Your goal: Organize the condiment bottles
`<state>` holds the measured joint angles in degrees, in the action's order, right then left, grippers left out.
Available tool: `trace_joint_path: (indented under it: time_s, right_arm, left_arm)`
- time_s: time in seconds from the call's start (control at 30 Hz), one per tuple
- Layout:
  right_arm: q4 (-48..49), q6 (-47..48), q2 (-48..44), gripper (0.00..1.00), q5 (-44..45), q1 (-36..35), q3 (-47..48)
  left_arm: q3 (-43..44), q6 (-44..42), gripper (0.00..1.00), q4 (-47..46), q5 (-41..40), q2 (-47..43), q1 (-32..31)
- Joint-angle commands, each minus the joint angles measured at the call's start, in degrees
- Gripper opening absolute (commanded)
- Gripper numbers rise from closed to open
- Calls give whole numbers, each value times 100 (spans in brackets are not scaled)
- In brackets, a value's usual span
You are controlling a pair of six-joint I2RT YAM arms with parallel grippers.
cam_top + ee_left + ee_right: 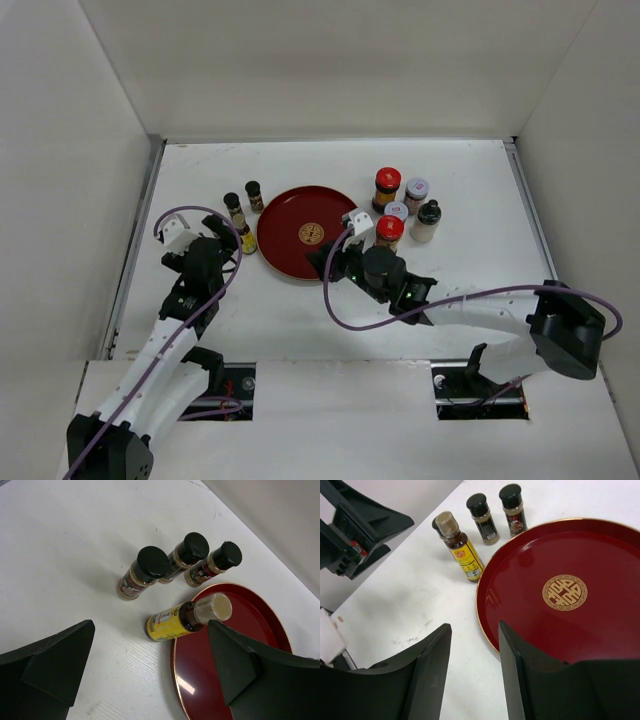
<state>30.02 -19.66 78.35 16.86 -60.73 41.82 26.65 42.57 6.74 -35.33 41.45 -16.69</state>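
Beside the red tray (285,225), on the white table (450,290): both grippers released and empty, every bottle and jar standing off the tray.
Right gripper (475,626) hangs over the tray's near rim, jaws partly spread, nothing between them. Left gripper (151,626) sits at the tray's left, jaws spread wide, gripping nothing. A yellow-labelled bottle (172,622) stands just ahead of its fingers, against the tray's left rim; contact with a finger cannot be confirmed. Beyond it, three dark-capped spice bottles (185,555) cluster upright near the far-left rim. Right of the tray: near red-lidded jar (389,230) just beside the rim, white-lidded jar (397,211) behind it, black-capped pale bottle (428,220) alongside. Farthest back stand a second red-lidded jar (387,185) and a second white-lidded jar (416,192).
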Motion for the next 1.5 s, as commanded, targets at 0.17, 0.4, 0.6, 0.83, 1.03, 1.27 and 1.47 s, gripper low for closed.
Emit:
trace_joint_path:
  time_s: [0.17,0.4,0.6,0.83,1.03,1.27,1.47]
  right_arm:
    - [171,173,-47,26,133,-119,90]
    - [180,-38,-328,1,115,-136,-130]
    - [145,-625,-443,0,371,179,-368]
    - [153,-1101,-522,2,-174,602,-543]
    - [460,-1031,-461,23,-359,611,-640]
    - [812,-969,-478,41,-500,672,-816]
    - [856,-969,-461,43,-579,716,-842]
  left_arm:
    - [156,-275,100,-340,70,-217,-93]
    - [376,-1012,100,-796,-157,56,-725]
    - [630,-1497,100,-886,-369,222,-1095]
    - [850,-1549,41,-727,-282,907,-1148]
    - [1210,-1787,68,-779,-325,1707,-1087]
    - [1421,-1840,60,-911,-290,2296,-885]
    - [1536,-1848,55,-1139,-237,2859,-656]
